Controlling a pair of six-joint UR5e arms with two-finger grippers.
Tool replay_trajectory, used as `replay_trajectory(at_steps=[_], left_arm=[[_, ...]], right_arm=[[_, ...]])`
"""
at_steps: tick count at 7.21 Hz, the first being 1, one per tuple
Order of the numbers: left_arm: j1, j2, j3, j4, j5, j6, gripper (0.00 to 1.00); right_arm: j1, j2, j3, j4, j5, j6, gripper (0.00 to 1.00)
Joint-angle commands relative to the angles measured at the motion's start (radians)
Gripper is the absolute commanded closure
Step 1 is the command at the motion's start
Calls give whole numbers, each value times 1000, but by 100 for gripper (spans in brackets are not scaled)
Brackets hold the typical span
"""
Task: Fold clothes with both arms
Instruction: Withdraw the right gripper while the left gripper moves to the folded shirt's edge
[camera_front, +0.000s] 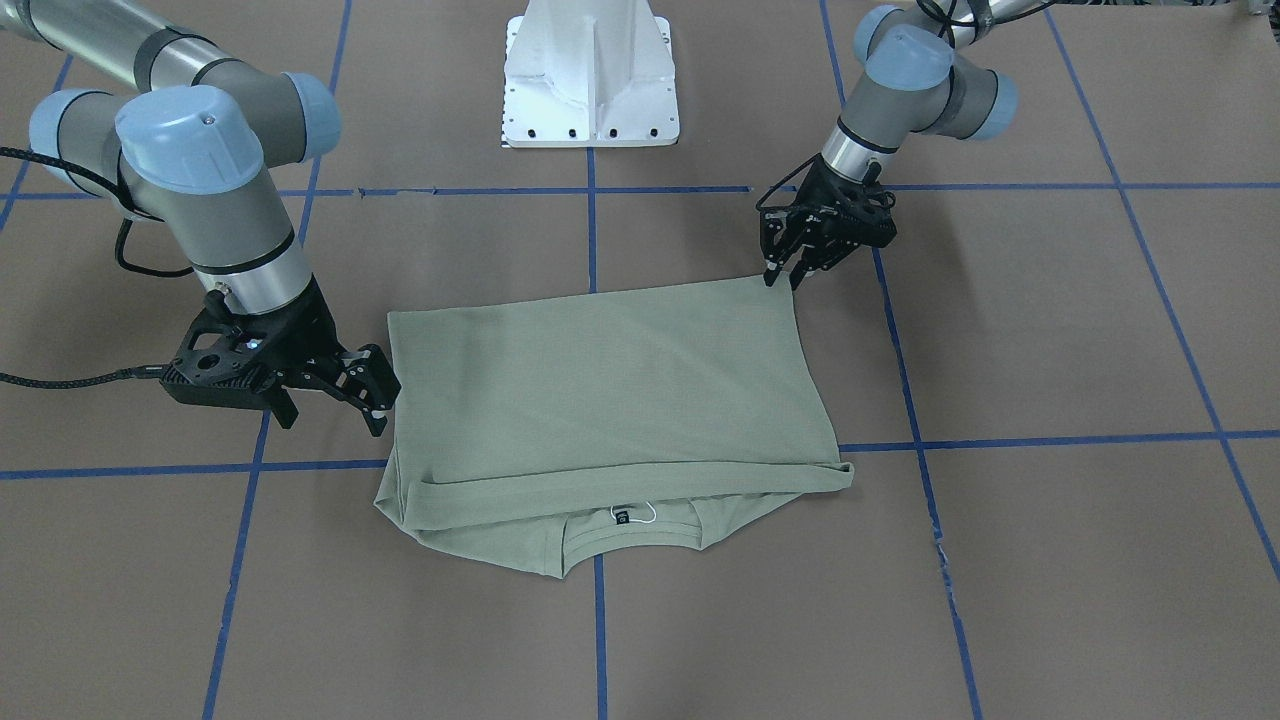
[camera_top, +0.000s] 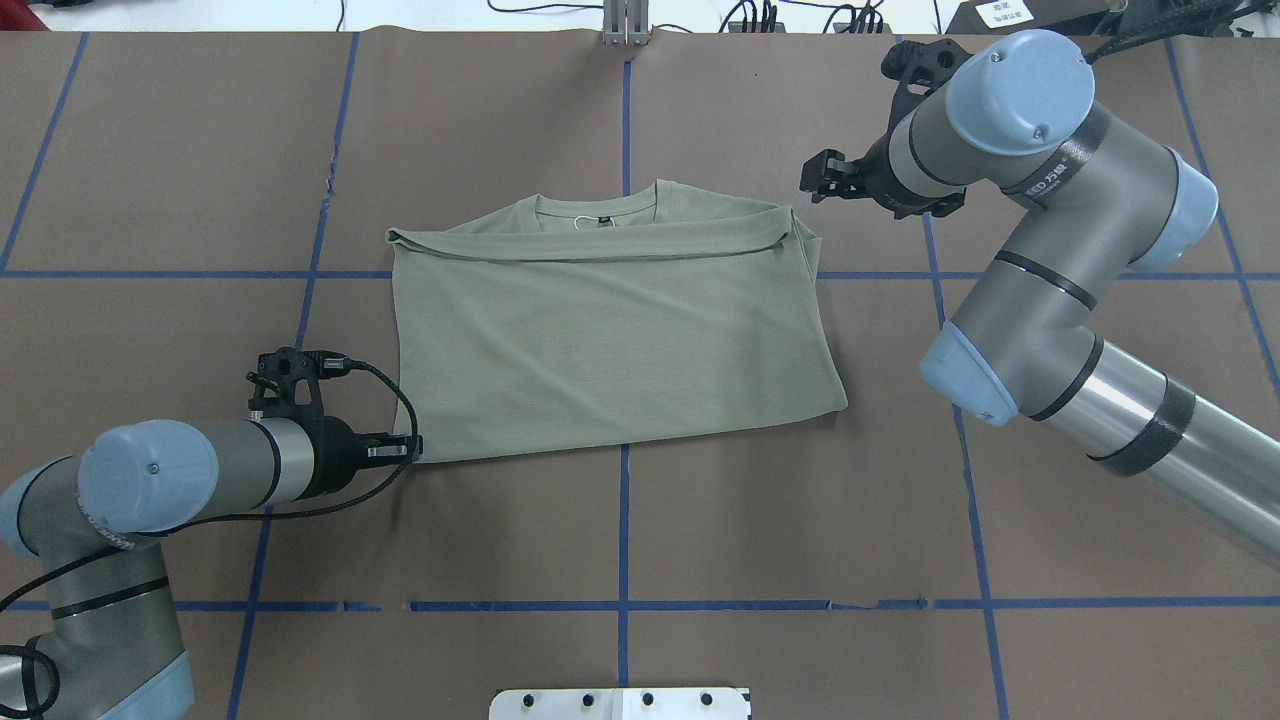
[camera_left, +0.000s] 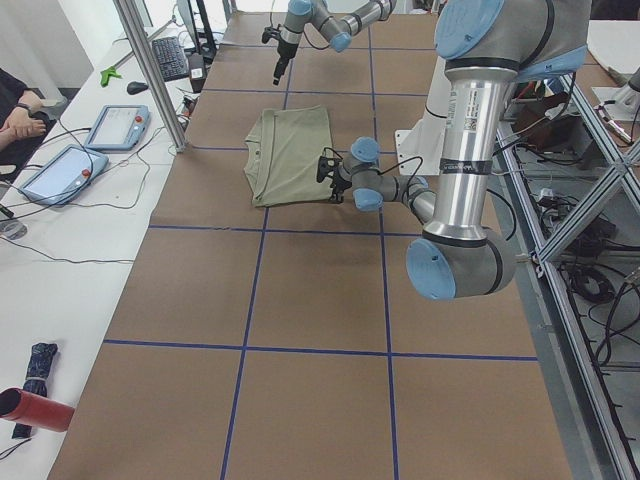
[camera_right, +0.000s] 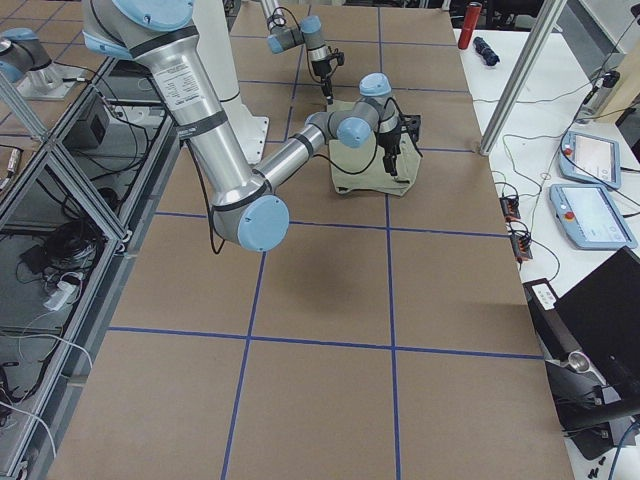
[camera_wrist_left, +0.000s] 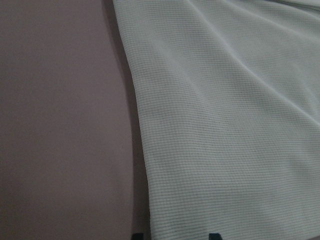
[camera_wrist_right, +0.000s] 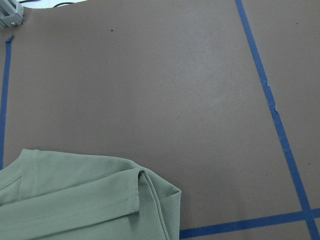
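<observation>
Shirt (camera_top: 610, 340) spans between both grippers; you see left gripper (camera_top: 405, 448) parted astride one corner; right gripper (camera_top: 822, 180) open, empty, near the opposite corner.

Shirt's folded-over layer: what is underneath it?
Peeking out past its edge: the collar with a black label and white loop. Whatever else lies beneath is hidden.

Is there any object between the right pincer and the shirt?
No, nothing visible stands between them. Only bare brown table separates the right pincer from the nearest corner of the shirt.
</observation>
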Motion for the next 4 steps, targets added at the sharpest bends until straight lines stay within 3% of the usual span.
replay_trajectory(at_steps=[1, 3, 4], left_arm=[[1, -17, -1, 3, -1, 0, 100], [-20, -14, -2, 7, 1, 27, 100], [-84, -11, -2, 9, -8, 116, 100]], right_arm=[[-1, 0, -3, 1, 0, -2, 0], [-1, 0, -3, 0, -2, 0, 0], [-3, 0, -1, 0, -3, 0, 0]])
